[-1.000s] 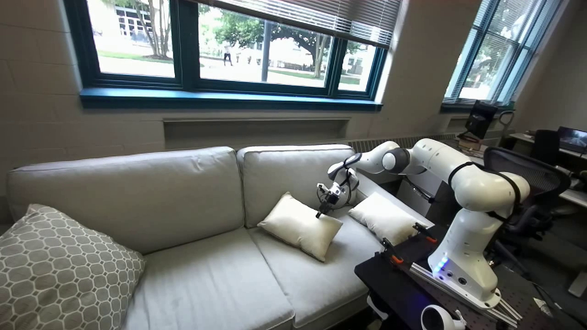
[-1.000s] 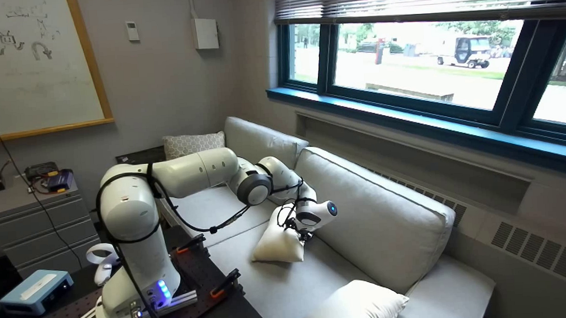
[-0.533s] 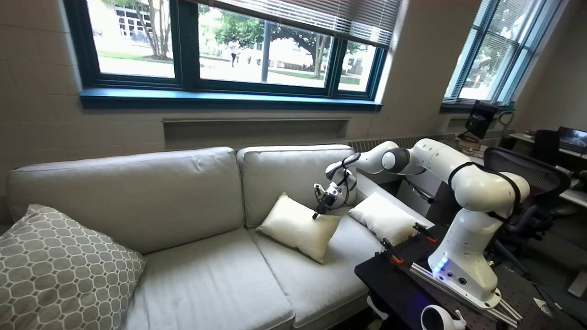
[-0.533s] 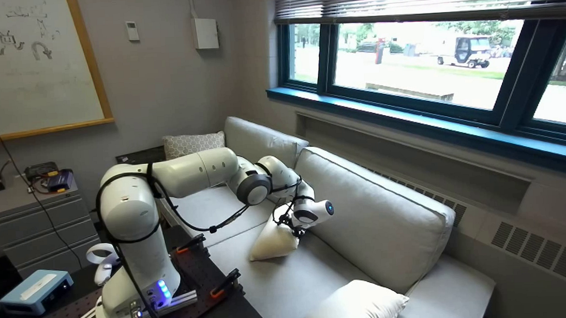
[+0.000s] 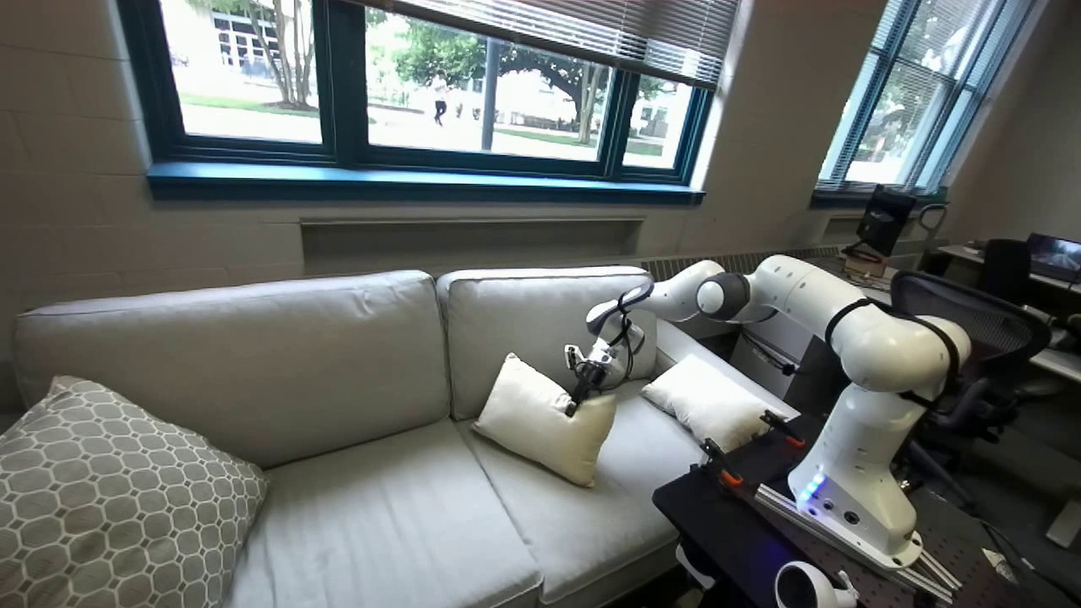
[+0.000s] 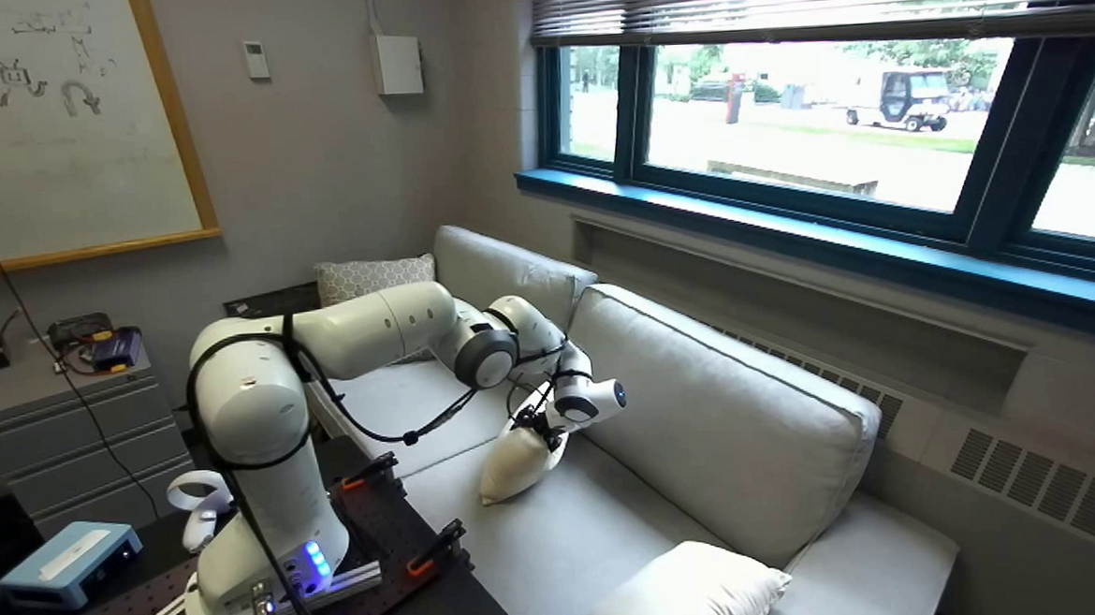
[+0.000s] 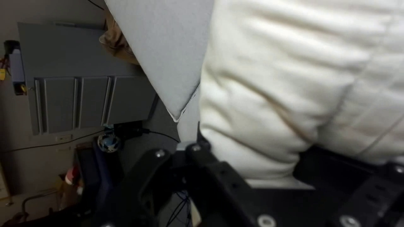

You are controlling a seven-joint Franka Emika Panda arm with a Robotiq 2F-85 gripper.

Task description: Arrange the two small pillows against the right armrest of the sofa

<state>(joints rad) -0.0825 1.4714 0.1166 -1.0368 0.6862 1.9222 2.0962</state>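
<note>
Pillow (image 5: pixel 540 426), cream. Lies tilted on the right seat (image 5: pixel 591 528), with its upper edge between the fingers (image 7: pixel 225 179) of the claw (image 7: pixel 256 148). Claw, holding the pillow, with jaws pressed on both sides of a bunched, creased fold. Other pillow (image 5: pixel 714 401). Rests alongside the right armrest (image 6: pixel 884 552); unclear whether touching. Edges and room: strip of right seat between both pillows; front edge of that seat, apart from the pillow; seam (image 5: pixel 500 498) just beside its corner; left seat (image 5: pixel 363 515) beyond, reaching to the patterned cushion (image 5: pixel 127 498); back cushion (image 5: pixel 540 312) near, behind the claw. Arm (image 5: pixel 819 291), white. Extends from the black table (image 5: pixel 701 507) over the right seat, with forearm sloping down and wrist folded, slanting the claw downward.
</note>
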